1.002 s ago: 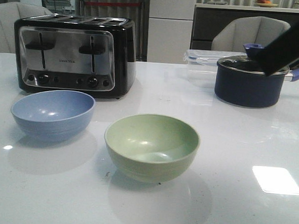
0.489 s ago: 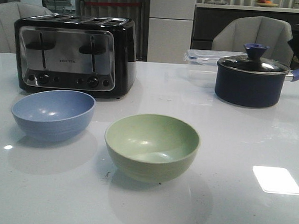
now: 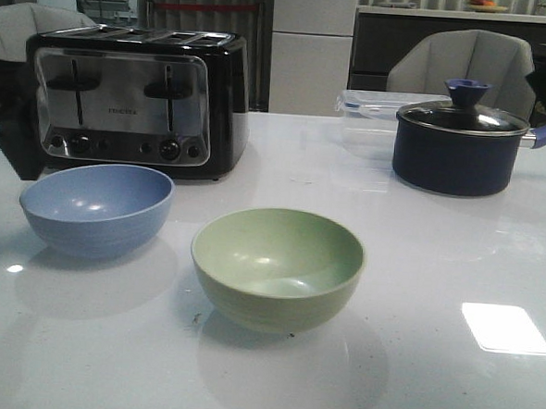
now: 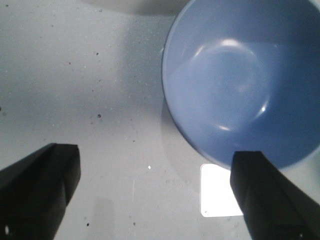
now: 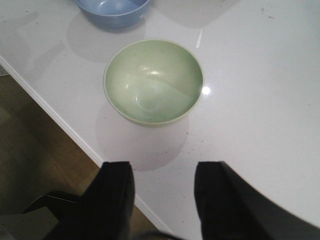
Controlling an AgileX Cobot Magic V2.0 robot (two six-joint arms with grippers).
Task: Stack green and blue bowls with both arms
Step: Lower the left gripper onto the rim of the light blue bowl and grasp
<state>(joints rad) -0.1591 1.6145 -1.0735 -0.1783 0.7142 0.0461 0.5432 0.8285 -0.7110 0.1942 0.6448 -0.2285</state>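
White table (image 3: 436,270), unstacked bowls (image 3: 276,268)

periwinkle blue bowl (image 3: 96,208), sage green bowl (image 3: 276,269), seemingly navy pot (image 3: 456,149)

a kitchen or dining showroom: a toaster (image 3: 136,99), lidded pot (image 3: 457,146) and bowls on a glossy white table (image 3: 417,269), padded chairs (image 3: 462,63) and cabinets behind.

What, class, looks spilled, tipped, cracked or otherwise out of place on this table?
Nothing stands out. The blue bowl and green bowl sit upright, apart and empty; the toaster and lidded pot stand square. Only fine dark specks mark the table.
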